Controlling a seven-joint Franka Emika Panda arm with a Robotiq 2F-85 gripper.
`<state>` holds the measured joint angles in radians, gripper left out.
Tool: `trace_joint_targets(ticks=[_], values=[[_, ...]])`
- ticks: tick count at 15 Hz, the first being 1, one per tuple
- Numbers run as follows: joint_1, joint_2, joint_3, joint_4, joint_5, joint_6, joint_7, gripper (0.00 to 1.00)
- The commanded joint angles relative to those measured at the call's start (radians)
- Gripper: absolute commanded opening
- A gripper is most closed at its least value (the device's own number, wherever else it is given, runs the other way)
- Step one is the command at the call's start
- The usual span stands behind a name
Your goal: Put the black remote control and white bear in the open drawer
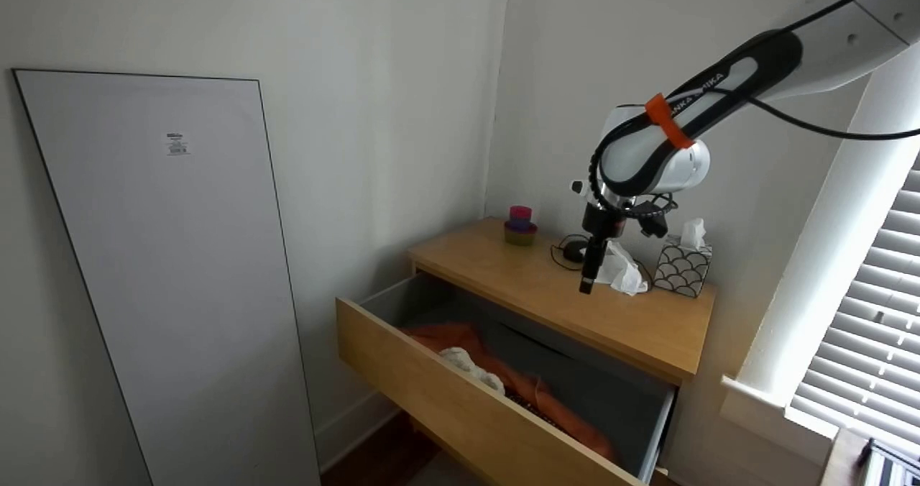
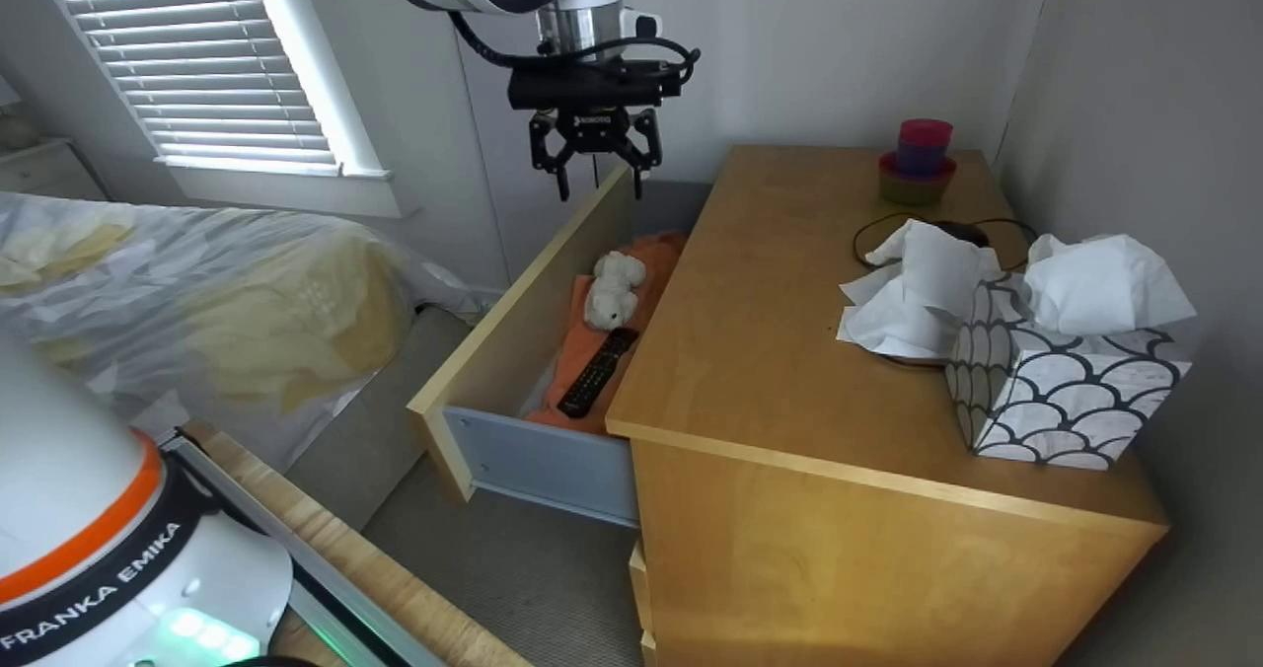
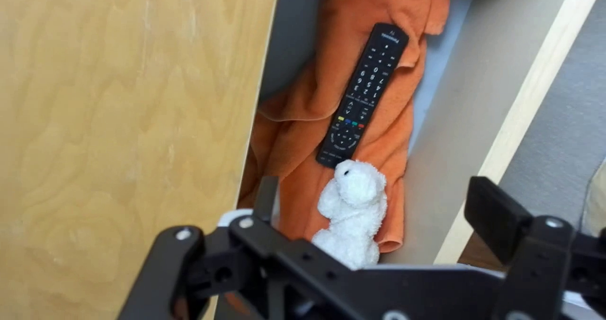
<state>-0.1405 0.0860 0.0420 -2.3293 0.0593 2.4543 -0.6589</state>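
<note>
The white bear (image 3: 352, 211) lies on an orange cloth inside the open drawer (image 3: 525, 93); both exterior views also show the bear (image 1: 471, 365) (image 2: 612, 292) and the drawer (image 1: 445, 392) (image 2: 553, 470). The black remote control (image 3: 364, 90) lies on the same cloth, one end against the bear's head. It also shows in an exterior view (image 2: 598, 371). My gripper (image 3: 374, 187) is open with nothing between its fingers, well above the drawer. In both exterior views the gripper (image 1: 586, 285) (image 2: 601, 193) hangs apart from everything. Its body hides the bear's lower end in the wrist view.
The dresser top (image 2: 750, 351) carries a patterned tissue box (image 2: 1076, 391), loose tissues (image 2: 918, 292), a black cable and stacked colored cups (image 2: 920, 159). The orange cloth (image 3: 293, 145) lines part of the drawer. A covered bed (image 2: 247, 322) stands beyond the drawer front.
</note>
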Motion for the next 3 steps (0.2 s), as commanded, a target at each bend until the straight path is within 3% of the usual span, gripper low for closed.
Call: trace_joint_targets(ticks=[1, 3], values=[[0.019, -0.025, -0.032, -0.008, 0.025, -0.024, -0.049, 1.0], [0.015, -0.051, -0.042, -0.02, 0.04, -0.036, -0.087, 1.0]])
